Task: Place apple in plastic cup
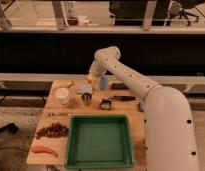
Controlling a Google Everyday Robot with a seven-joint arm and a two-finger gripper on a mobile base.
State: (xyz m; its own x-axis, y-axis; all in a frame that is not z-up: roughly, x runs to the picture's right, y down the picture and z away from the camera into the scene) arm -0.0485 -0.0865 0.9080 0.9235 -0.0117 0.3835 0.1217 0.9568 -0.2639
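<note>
The apple (90,78) is a small orange-yellow ball at the tip of my gripper (92,76), near the table's back edge. The gripper is shut on it and holds it just left of the plastic cup (103,82) and slightly above its rim. The cup is pale blue and stands upright. My white arm reaches in from the lower right and bends down over the cup.
Near the cup are a bluish dish (84,90), a small metal cup (87,99) and a white round cup (62,95). Dark tools (121,98) lie to the right. A green tray (101,142) fills the front. Dark fruit (52,131) and a carrot-like thing (43,149) lie front left.
</note>
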